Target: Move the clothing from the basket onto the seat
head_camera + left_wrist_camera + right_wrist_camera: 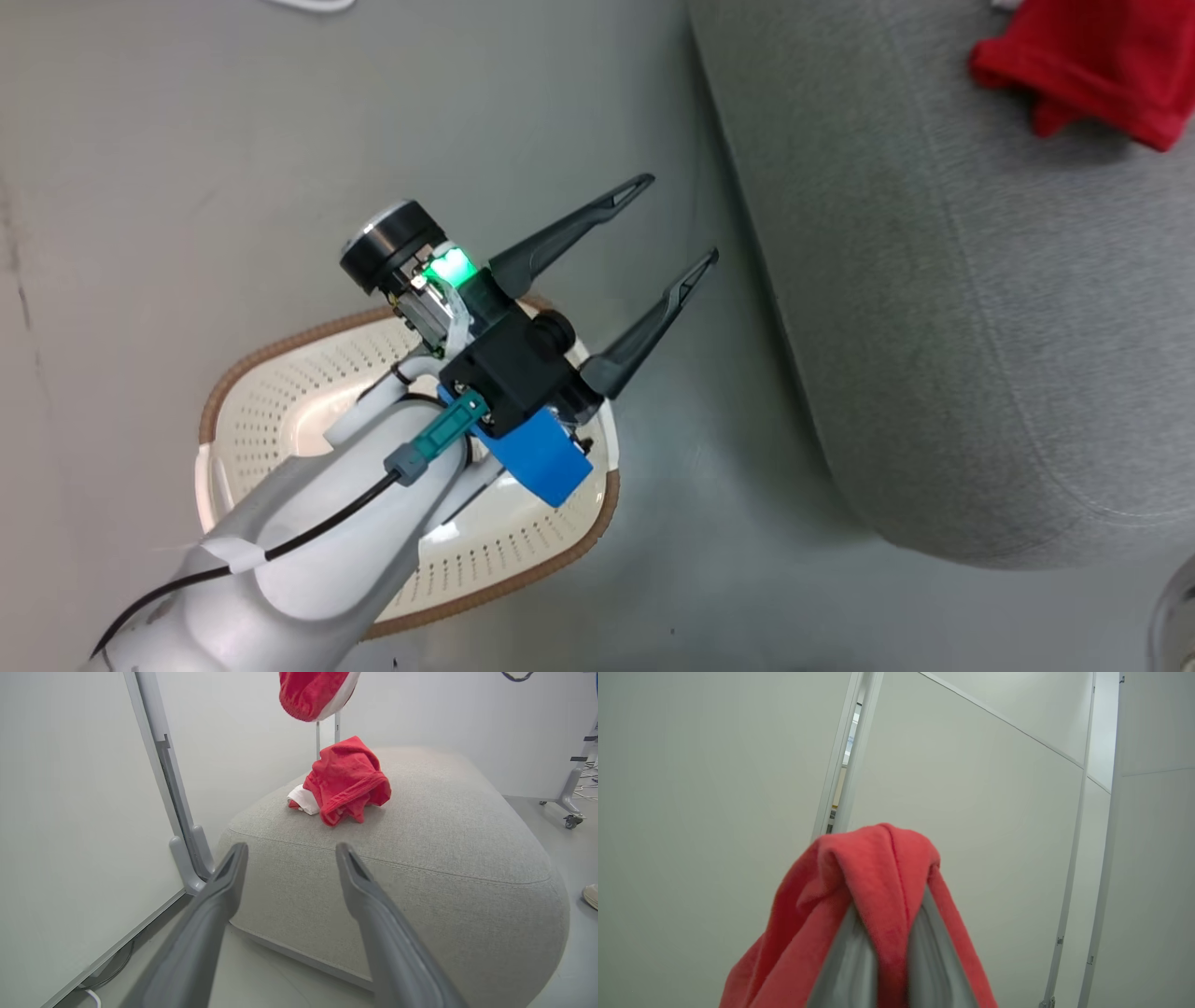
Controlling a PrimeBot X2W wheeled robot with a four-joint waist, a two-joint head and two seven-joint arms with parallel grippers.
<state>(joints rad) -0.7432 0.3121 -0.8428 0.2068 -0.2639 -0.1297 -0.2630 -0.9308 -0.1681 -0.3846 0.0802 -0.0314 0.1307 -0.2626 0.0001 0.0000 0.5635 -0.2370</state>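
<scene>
The right gripper [889,914] was clenched on a red garment [878,868], which draped over its fingers in the air above the grey sofa [420,868]. A second red garment [348,781], with white trim, lay crumpled on the sofa's top. The left gripper [677,219] hung with jaws spread wide, grasping nothing, over the cream laundry basket [280,411] on the grey floor [187,140].

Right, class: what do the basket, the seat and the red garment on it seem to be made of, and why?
Basket: likely moulded plastic, cream, slight gloss, rows of small holes; brown woven-look rim. Seat: matte grey woven upholstery, stitched seams. Red garment: soft, fleecy-looking fabric, crumpled in loose folds.
</scene>
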